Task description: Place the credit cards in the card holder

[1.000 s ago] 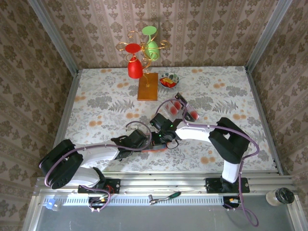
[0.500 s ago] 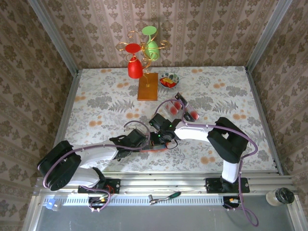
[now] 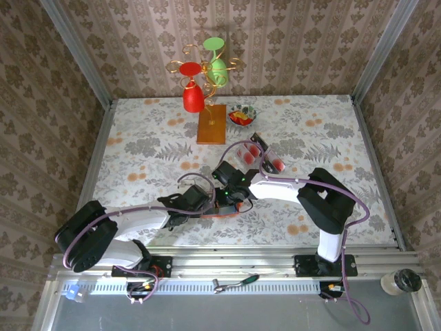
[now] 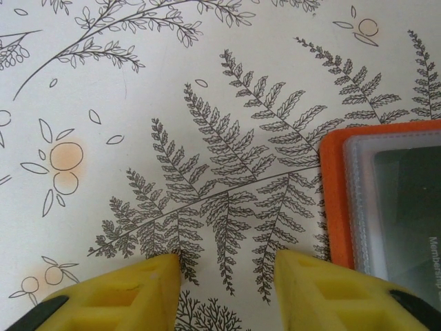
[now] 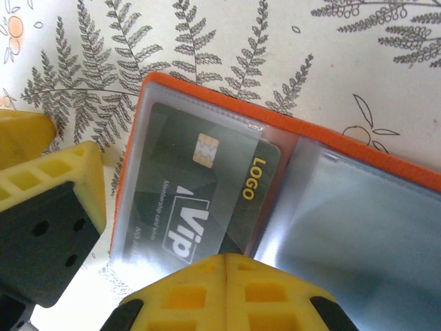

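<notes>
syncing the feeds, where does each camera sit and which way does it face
Top external: above and behind the bases, looking down on the table; left arm and right arm show.
Left wrist: looks down at the table; open left claw at bottom.
Right wrist: looks down at the black card; shut right claw at bottom.
Shared: both wrist views catch the orange card holder.

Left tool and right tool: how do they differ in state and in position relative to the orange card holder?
The left tool stands open, fern-print tablecloth showing between its jaws; the right tool is shut, fingertips pressed together. The left tool sits beside the edge of the flat orange card holder; the right tool sits at the holder's open face, near the black credit card in its clear pocket. Both have yellow fingers.
</notes>
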Tool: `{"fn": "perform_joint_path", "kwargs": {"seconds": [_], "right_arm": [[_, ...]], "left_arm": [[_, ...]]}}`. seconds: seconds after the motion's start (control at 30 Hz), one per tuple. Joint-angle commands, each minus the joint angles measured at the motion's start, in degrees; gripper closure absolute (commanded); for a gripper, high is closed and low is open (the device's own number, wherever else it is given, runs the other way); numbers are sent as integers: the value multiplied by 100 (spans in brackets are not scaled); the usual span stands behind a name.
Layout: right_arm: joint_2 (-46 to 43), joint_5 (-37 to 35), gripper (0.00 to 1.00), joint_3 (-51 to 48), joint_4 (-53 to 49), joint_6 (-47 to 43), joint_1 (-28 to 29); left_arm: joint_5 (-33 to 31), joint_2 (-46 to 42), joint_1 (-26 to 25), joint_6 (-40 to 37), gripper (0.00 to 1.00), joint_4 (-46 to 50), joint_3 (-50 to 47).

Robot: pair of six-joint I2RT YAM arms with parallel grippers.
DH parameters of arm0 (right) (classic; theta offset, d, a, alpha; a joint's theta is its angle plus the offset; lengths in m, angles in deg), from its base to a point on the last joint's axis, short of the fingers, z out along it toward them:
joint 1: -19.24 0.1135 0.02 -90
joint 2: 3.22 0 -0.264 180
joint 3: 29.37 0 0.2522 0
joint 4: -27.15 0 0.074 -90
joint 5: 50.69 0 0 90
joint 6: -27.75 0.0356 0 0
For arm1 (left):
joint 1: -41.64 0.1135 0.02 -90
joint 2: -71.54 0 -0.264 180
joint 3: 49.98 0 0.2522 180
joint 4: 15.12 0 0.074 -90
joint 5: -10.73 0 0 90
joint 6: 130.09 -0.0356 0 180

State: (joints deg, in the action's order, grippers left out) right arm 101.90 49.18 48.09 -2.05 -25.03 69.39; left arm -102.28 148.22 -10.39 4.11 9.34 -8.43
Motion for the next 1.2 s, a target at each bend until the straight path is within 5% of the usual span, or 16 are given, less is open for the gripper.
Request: {"fn": "perform_joint_path", "kwargs": {"seconds": [0.0, 1.17], "right_arm": [[97, 107, 96, 160, -135, -91, 47], [377, 308, 97, 401, -139, -65, 88]], "left_arm": [[103, 232, 31, 31, 58, -59, -53], [130, 206, 27, -28, 58, -183, -90]]}}
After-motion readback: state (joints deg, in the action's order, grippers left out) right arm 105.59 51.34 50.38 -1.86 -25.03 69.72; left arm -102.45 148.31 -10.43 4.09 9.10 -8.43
